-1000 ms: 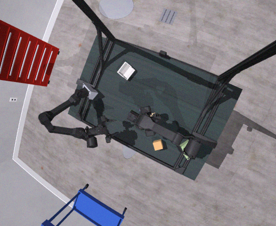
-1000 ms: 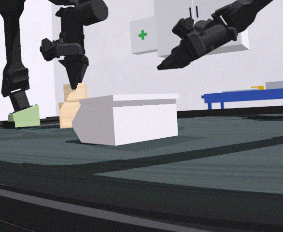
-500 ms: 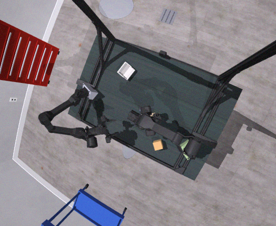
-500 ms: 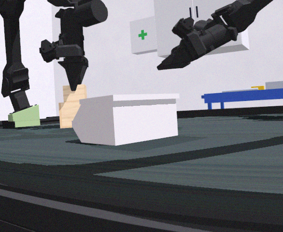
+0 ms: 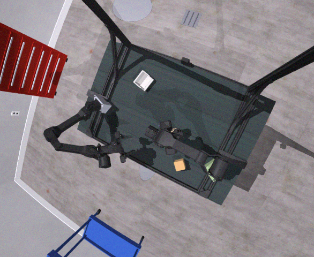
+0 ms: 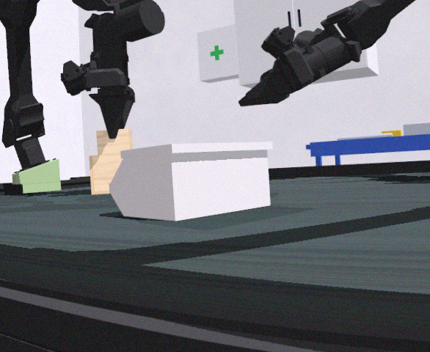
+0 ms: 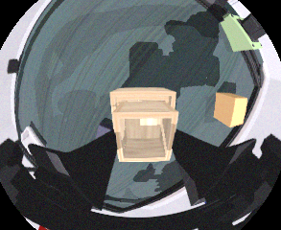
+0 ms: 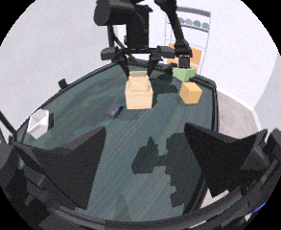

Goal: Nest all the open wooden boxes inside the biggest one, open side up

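My left gripper (image 6: 112, 136) (image 7: 144, 132) is shut on the small wooden box, with one finger on each side. This small box (image 6: 125, 144) (image 7: 142, 154) is upright, mouth up, low over the larger wooden box (image 6: 98, 177) (image 8: 139, 102). In the exterior view their outlines meet; whether it sits inside, and how deep, is unclear. The larger box stands on the table, mouth up. Whether a middle box is nested in either is unclear. In the top view the left arm hides most of the boxes. My right gripper (image 6: 241, 103) (image 8: 146, 128) is open and empty, well away from the boxes.
An orange block (image 5: 179, 165) (image 7: 230, 109) (image 8: 190, 93) stands beside the boxes. A white open container (image 5: 143, 80) (image 6: 222, 185) (image 8: 38, 123) stands farther off. A green object (image 6: 40, 177) (image 8: 183, 73) lies near the left arm's base. A small dark purple block (image 8: 114, 111) lies near the boxes.
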Robot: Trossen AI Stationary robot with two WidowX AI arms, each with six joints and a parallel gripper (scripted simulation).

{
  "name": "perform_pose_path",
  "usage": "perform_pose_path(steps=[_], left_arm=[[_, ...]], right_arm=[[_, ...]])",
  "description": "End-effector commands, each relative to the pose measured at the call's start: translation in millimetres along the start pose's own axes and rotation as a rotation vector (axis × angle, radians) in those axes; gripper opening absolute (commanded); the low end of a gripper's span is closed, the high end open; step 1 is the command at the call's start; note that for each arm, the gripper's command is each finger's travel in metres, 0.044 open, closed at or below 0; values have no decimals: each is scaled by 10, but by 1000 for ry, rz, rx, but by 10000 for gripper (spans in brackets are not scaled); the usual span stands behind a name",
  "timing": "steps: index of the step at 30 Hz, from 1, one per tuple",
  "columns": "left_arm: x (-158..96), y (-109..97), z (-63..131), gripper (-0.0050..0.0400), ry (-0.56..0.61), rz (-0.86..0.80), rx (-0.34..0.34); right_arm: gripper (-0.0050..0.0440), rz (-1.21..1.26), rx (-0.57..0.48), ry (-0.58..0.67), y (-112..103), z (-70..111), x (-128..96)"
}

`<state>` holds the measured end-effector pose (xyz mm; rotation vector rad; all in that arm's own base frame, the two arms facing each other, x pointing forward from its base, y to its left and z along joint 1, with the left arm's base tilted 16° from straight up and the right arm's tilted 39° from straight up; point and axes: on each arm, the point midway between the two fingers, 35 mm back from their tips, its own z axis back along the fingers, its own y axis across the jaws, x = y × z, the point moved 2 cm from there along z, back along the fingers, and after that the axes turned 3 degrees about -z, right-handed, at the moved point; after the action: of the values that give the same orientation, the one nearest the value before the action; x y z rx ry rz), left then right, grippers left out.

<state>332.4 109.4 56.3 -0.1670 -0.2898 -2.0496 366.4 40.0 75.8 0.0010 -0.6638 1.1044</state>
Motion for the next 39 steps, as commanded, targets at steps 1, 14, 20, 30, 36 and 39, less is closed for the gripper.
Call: perform_pose_path(steps=[1, 14, 20, 30, 36, 39], left_arm=[[-2, -2, -24, 0, -6, 2, -2], [11, -3, -44, 0, -6, 2, -2], [12, -4, -53, 0, -6, 2, -2], [7, -4, -68, 0, -6, 2, -2], [4, -6, -76, 0, -6, 2, -2], [4, -7, -79, 0, -6, 2, -2]], right_arm=[[400, 3, 1, -4, 3, 2, 9], [400, 3, 1, -4, 3, 2, 9], [400, 3, 1, -4, 3, 2, 9], [400, 3, 1, -4, 3, 2, 9], [400, 3, 1, -4, 3, 2, 9], [400, 3, 1, -4, 3, 2, 9]])
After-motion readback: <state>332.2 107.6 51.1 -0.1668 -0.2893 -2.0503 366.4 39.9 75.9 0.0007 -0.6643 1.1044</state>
